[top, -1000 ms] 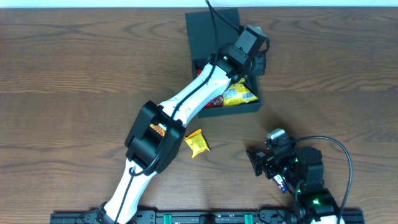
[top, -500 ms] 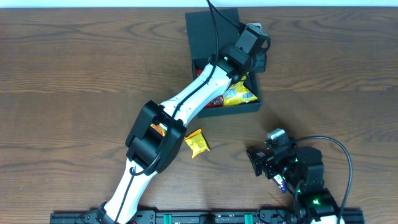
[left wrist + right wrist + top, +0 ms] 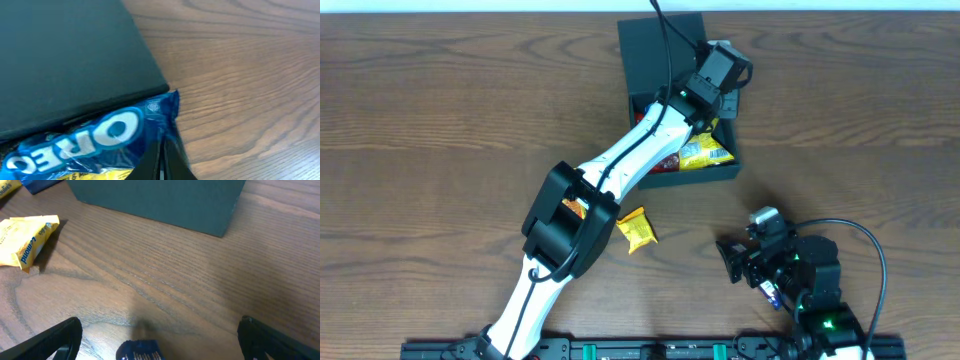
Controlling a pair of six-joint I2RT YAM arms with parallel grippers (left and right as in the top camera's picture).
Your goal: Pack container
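The container is a dark box at the table's far middle, its flap lid lying open behind it. It holds yellow and red packets. My left gripper hangs over the box's right rim. In the left wrist view its fingers are shut on the corner of a blue Oreo packet that rests against the container's dark surface. My right gripper is open near the front right. In the right wrist view its fingers stand wide apart around a small blue packet on the table.
A yellow snack packet lies on the table in front of the box, and also shows in the right wrist view. The container's front wall is ahead of the right gripper. A blue item lies at that view's top left.
My left gripper has shifted very slightly to the left over the box. The right arm has not moved.
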